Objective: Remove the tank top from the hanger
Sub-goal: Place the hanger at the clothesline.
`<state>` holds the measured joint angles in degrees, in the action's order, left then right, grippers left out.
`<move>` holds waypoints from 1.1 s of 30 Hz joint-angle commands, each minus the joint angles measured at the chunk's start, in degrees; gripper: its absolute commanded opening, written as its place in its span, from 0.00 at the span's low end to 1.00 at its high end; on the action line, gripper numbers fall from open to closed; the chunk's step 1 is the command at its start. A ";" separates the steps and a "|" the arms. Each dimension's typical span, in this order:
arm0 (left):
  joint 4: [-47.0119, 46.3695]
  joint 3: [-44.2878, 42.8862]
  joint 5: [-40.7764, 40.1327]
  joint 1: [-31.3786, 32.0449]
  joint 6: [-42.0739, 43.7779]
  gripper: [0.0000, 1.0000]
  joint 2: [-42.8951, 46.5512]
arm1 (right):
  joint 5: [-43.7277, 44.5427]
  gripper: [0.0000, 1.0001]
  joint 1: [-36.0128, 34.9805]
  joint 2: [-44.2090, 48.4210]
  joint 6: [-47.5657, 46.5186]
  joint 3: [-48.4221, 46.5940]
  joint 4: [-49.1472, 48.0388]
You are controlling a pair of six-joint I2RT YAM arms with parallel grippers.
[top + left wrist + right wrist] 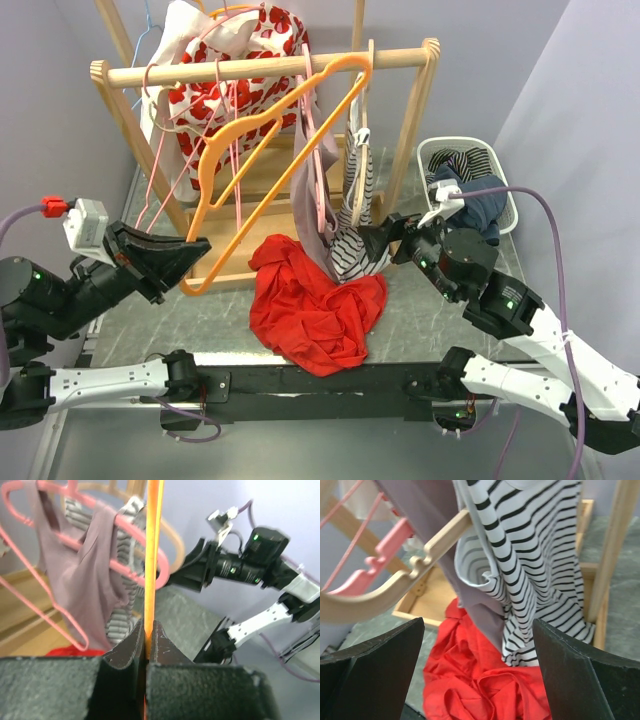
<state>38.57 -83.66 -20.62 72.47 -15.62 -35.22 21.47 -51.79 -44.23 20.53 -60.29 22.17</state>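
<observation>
So the big light wooden clothes rack (400,55) stands at the back of the grey mottled counter (150,320). The crumpled red fabric heap (320,310), which I'm guessing is the tank top, lies on the counter in front of the rack, off the bare orange plastic hanger (151,555). The left gripper (195,247) is pinched tight on that hanger's thin lower corner. The right gripper (477,630) is spread wide, holding nothing, right beside the black-and-white striped top (535,555) and just above the red heap. What worries me: if it closes here it could easily grab the striped top or the mauve garment (95,580) on the pink hanger (60,535) instead. The orange hanger is already off the rail, held up by the left gripper alone. The heap is too bunched to see straps, and I can't tell if any fold catches the hanger.
</observation>
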 commanded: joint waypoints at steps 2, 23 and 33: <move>12.22 -3.26 -5.74 0.13 -6.95 0.01 0.33 | 4.01 0.97 1.34 -0.33 1.09 0.44 -0.38; 22.60 -6.70 -2.76 -11.21 -11.01 0.01 7.28 | -0.82 0.97 4.68 -3.93 1.96 0.97 -2.40; 25.59 -6.95 -4.68 -11.12 -11.54 0.01 -0.71 | -0.21 0.97 5.12 -2.53 1.97 1.93 -2.05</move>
<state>64.47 -90.06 -24.27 61.52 -26.46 -31.90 20.88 -47.33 -48.29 22.28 -59.29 22.04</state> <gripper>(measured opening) 0.051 0.972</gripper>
